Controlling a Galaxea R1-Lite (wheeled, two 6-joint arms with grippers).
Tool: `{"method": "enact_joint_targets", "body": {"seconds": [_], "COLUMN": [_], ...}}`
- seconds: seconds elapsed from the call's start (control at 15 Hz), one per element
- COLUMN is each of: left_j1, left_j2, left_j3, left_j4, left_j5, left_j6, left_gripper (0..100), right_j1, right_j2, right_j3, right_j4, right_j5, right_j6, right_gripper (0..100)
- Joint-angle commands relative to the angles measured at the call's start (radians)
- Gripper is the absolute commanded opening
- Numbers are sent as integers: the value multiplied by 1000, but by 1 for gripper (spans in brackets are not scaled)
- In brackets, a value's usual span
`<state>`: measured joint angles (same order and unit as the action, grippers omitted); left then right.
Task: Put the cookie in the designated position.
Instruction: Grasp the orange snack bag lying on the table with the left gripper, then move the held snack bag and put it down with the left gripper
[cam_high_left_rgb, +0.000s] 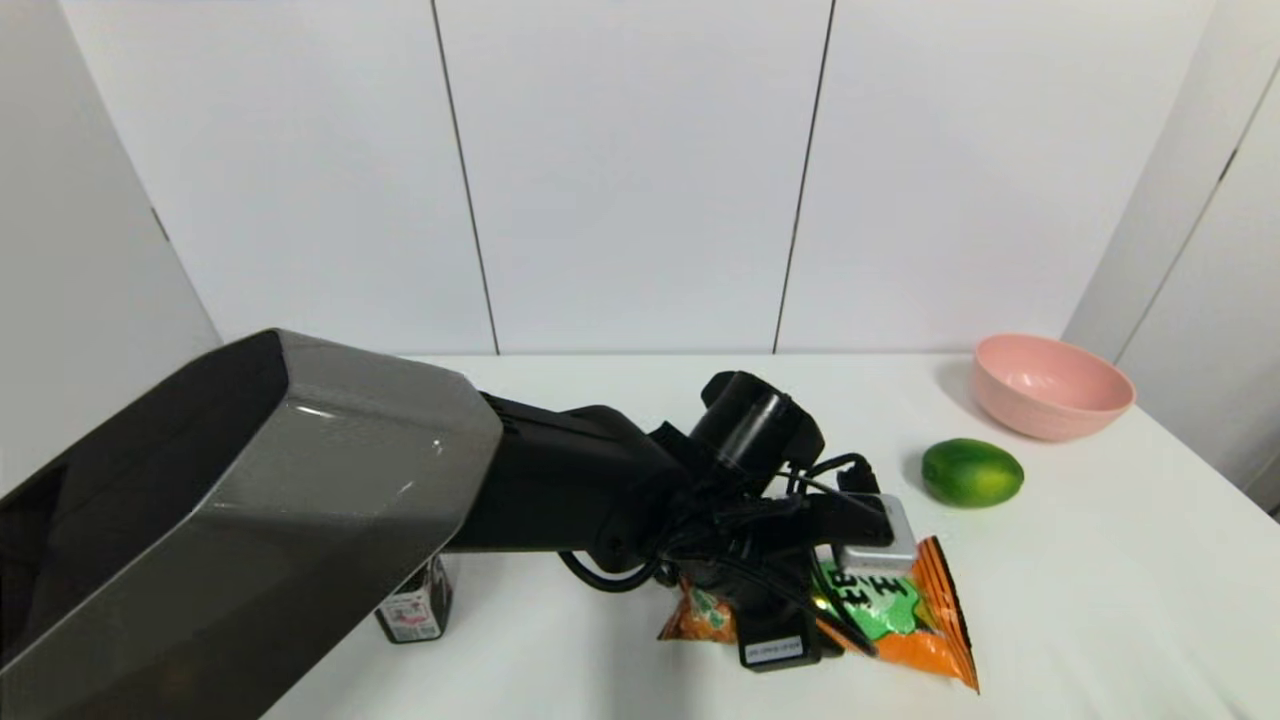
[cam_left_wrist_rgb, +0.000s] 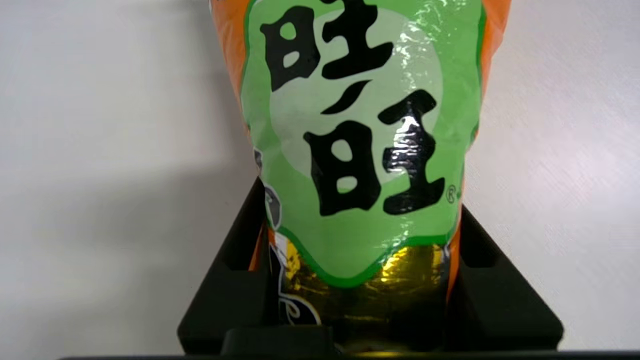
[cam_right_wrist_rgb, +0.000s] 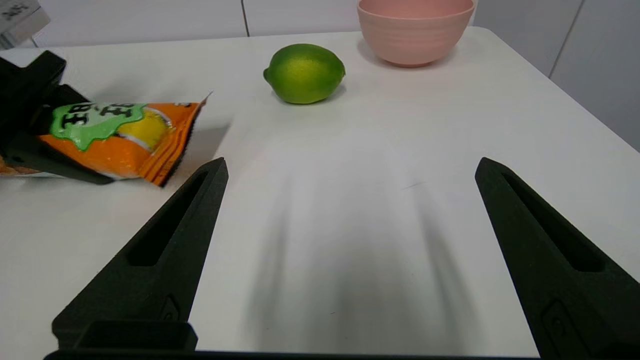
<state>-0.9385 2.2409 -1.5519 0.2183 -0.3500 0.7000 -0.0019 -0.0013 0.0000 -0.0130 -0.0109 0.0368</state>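
The cookie is a long orange foil bag with a green badge and black characters, near the table's front centre. My left gripper is shut on it. In the left wrist view the two black fingers press the bag from both sides at its gold lower part. In the right wrist view the bag casts a shadow under its free end, which sits slightly off the table. The right gripper hangs open over bare table to the bag's right and holds nothing. The designated position is out of view.
A green lime lies behind and to the right of the bag, with a pink bowl further back right. A small dark container with a white label stands under my left arm. The table's right edge runs near the bowl.
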Motion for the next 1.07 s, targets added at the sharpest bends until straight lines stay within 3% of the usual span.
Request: {"method": "enact_joint_targets", "body": {"seconds": [0.07, 0.27, 0.67, 0.8, 1.07], "left_j1": [4, 24, 153, 253, 530], "left_j2": [-116, -224, -382, -397, -408], "left_j3": [0, -2, -120, -169, -192], "left_j4": [119, 176, 153, 81, -241], "left_j5": [-3, -3, -6, -10, -10], "left_j6": [-8, -31, -93, -94, -96], "left_gripper": [0, 0, 0, 0, 0], "right_j1": [0, 0, -1, -1, -1], "right_j2": [0, 0, 0, 0, 0], "right_j3": [2, 2, 2, 2, 2], "right_j4": [-1, -1, -1, -1, -1], "right_j5": [0, 0, 0, 0, 0], "right_j6": [0, 0, 0, 0, 0], "right_gripper": [100, 100, 100, 100, 100]}}
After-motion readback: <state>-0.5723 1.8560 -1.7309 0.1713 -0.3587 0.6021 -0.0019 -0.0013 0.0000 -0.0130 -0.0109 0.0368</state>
